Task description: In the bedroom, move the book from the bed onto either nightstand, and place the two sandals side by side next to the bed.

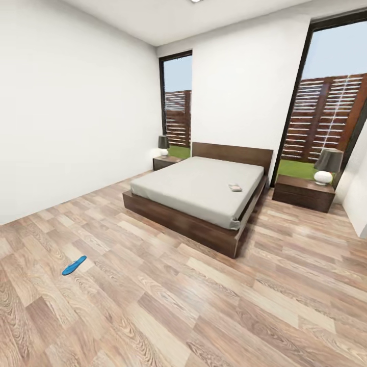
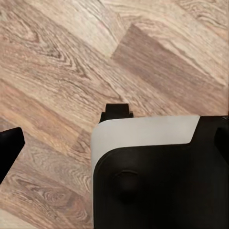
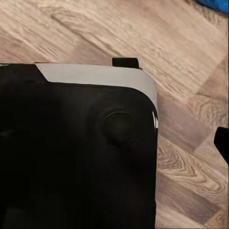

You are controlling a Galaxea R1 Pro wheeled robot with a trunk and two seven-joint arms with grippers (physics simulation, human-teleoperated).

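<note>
so nothing on the task looks done yet, judging from how things lie.

going left to right: one blue sandal [image 1: 74,265] lies alone on the plank floor [image 1: 168,316], near left, well apart from the bed [image 1: 199,196]. the second sandal is probably the blue sliver [image 3: 215,5] at the edge of the right wrist view, on the floor close to the robot base; can't confirm the shape from that scrap. either way the pair is not side by side and not next to the bed.

far left nightstand [image 1: 165,162] sits beside the headboard with a dark-shaded lamp [image 1: 163,145] on it; no book on its top that i can see, drawers look closed.

the book [image 1: 235,187] is on the mattress, right side, near the right edge, lying flat. not moved.

right nightstand [image 1: 304,192] carries its own lamp [image 1: 328,166], with bare top on the bed side; it's the closer drop for the book. drawers closed, contents not visible.

grippers: both wrist views look down at floor past the robot's dark body. fingers barely in frame, so i cannot tell whether either pair is spread or pressed together. nothing seen held.

left to do: book to a nightstand, both sandals to the bedside, i.e. everything.
</note>
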